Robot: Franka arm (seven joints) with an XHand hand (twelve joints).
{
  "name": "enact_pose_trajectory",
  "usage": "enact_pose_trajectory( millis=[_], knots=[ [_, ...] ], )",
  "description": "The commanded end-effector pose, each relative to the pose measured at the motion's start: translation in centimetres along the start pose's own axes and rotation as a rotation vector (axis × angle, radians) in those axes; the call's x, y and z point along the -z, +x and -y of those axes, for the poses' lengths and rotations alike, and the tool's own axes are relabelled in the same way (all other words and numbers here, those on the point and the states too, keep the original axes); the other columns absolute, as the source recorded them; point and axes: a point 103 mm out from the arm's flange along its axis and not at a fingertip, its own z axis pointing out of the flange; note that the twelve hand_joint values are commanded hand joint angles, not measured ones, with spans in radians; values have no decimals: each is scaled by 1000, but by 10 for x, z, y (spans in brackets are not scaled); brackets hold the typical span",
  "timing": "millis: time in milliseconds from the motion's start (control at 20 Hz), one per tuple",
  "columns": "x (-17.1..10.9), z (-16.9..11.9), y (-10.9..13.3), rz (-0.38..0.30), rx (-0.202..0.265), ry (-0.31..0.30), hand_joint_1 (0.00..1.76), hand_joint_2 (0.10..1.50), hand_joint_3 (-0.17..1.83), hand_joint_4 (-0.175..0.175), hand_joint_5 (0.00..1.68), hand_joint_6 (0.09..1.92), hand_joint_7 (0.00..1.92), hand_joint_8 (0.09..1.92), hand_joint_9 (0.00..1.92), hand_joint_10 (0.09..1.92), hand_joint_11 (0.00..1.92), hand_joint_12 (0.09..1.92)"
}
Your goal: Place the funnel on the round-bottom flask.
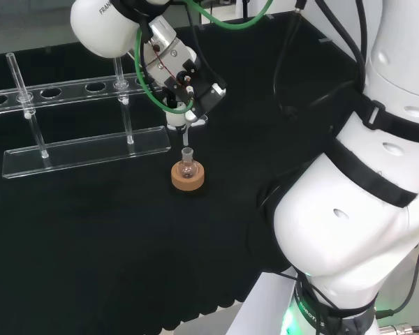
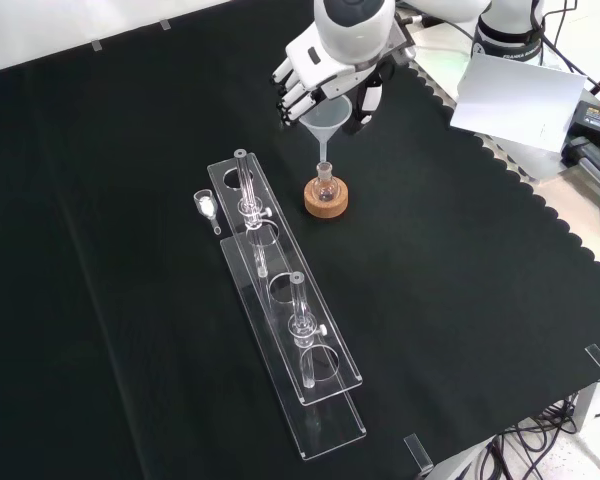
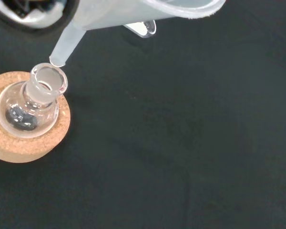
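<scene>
- A black cloth (image 2: 460, 300) covers the bench, its scalloped edge showing at the right of the front view; beyond that edge lie a grey sheet (image 2: 515, 95) and cables.
- A clear acrylic test-tube rack (image 2: 280, 320) runs along the cloth, left of centre in the front view and far left in the head view. A small clear spoon (image 2: 208, 208) lies just beside the rack's far end in the front view.
- The round-bottom flask (image 2: 326, 184) stands upright in a cork ring (image 2: 326, 200), right of the rack's far end in the front view.
- The hand (image 2: 315, 75) has its fingers curled around the cone of the translucent funnel (image 2: 326, 122), holding it above the flask.
- The front view shows the funnel's stem pointing down at the flask's neck; in the head view only the stem shows below the hand.
- The wrist view shows the stem's tip just beside the rim of the flask's mouth, apparently not inside, and something dark in the bulb's bottom.
</scene>
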Motion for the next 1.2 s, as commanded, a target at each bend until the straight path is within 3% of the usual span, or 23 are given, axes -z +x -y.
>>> enact_pose_trajectory(
  millis=[50,1200],
  knots=[
    [-7,-3,1,-6,5,12,895,658,637,23,820,744,728,643,956,412,650,1235],
    [-10,-4,0,-19,6,0,899,655,644,24,829,746,729,648,949,419,643,1240]
  ],
)
